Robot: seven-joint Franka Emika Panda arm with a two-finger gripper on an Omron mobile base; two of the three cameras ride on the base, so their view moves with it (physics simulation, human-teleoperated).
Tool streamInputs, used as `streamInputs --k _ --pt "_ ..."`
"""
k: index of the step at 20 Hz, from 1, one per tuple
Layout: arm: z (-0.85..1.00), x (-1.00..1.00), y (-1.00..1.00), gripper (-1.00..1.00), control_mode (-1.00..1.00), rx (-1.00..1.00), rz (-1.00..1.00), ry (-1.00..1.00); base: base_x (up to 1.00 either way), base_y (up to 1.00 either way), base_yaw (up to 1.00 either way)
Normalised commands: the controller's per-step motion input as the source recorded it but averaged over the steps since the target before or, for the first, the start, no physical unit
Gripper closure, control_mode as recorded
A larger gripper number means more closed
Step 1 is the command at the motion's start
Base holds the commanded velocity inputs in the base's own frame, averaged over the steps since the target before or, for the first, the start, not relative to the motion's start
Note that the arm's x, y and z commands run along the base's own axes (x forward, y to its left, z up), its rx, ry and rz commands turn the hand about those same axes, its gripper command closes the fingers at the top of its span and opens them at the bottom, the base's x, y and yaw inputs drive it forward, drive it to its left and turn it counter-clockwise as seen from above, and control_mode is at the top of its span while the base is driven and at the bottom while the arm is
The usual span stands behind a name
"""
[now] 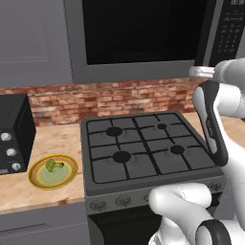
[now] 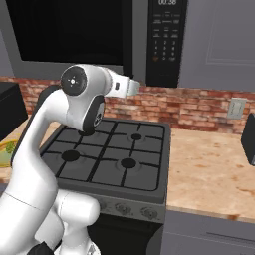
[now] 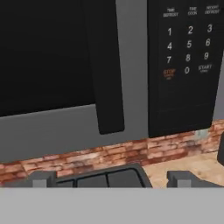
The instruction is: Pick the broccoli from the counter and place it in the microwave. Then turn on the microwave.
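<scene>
Broccoli point(image 1: 54, 165) sits on the yellow-rimmed green plate point(image 1: 38, 181) on the counter point(image 1: 48, 143), left of the gas stove point(image 1: 143, 148) and near the small black oven point(image 1: 14, 134). Well apart from it, the arm is raised high over the stove's far right side, forearm level, pointing the gripper point(image 3: 112, 177) at the microwave point(image 1: 139, 72), whose black door is closed. Its jaws stand wide and hold nothing, aimed at the door handle point(image 3: 107, 87) beside the keypad point(image 3: 188, 48).
</scene>
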Motion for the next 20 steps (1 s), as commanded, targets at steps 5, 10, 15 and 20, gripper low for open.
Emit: streamInputs --k 5,10,15,20 --pt "0.48 0.31 -0.02 -1.00 -1.00 -0.01 0.00 -0.17 0.00 0.00 0.00" --pt "0.43 0.27 -0.09 -1.00 -1.00 -0.01 0.00 -0.11 0.00 0.00 0.00" --pt "0.35 0.28 -0.10 -1.00 -1.00 -0.02 0.00 -0.03 0.00 0.00 0.00" --pt "0.26 0.30 -0.08 -1.00 -1.00 -0.02 0.00 0.00 0.00 0.00 0.00"
